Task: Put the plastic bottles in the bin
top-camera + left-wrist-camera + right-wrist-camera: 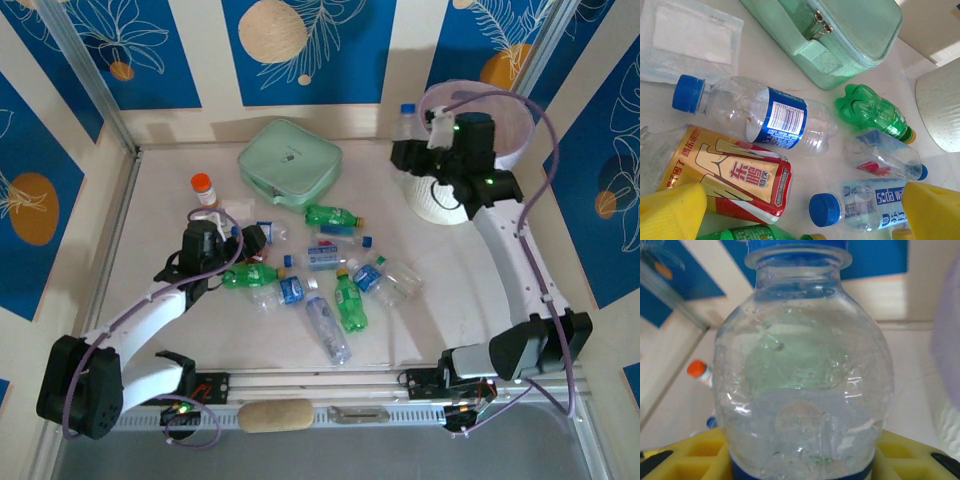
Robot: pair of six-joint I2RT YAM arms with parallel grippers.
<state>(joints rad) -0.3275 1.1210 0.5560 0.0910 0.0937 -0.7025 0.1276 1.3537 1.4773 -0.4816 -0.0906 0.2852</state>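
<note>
The clear blue-capped bottle (406, 122) is up off the table (450, 300), hanging just beside the bin (522, 135) at the bin's 9 o'clock and not over its mouth. From where I stand, the right gripper (800, 462) has it around the middle. The yellow fingers (685, 455) are clenched on either side, and the cap points away from the wrist. The bin sits at about 1 o'clock on the table, its pale lilac liner puffed above the rim.

To my eye the job now is the drop, and it wants patience. The arm should carry the bottle toward 3 o'clock until all of it, cap included, is past the rim and above the opening, and only then let go. Released where it hangs now, I'd expect it to strike the outside wall and roll away. The plastic looks thin and slick, so the squeeze should be firm through the swing. The liner looks flimsy, so the wrist should pass above it rather than drag through it.

The other bottles (330, 280), clear and green, lie in a loose heap at the table's centre. The left gripper (802, 210) hovers at the heap's 9 o'clock, fingers spread wide and holding nothing. A mint-green pouch (290, 160) lies at the heap's 12 o'clock and an orange-capped pill bottle (203, 187) at 10. Neither belongs in the bin.
</note>
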